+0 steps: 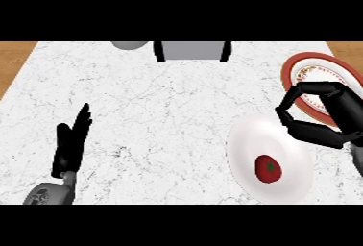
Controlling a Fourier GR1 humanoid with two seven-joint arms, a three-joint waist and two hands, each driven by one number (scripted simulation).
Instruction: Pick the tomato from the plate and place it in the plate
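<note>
A red tomato [268,169] with a green stem lies on the plain white plate [248,139] at the lower right of the counter. Behind it, near the right edge, stands a second plate with a red rim [292,67] and a patterned inner ring. My right hand [327,115] hovers between the two plates, over the front part of the red-rimmed one, with fingers and thumb curved and nothing between them. It is above and to the right of the tomato, apart from it. My left hand [69,144] rests open at the lower left, fingers up.
A grey box-like object with black sides [191,50] stands at the counter's back edge, with a grey round thing [129,44] to its left. Wooden floor shows past the counter's left [14,62] and right back corners.
</note>
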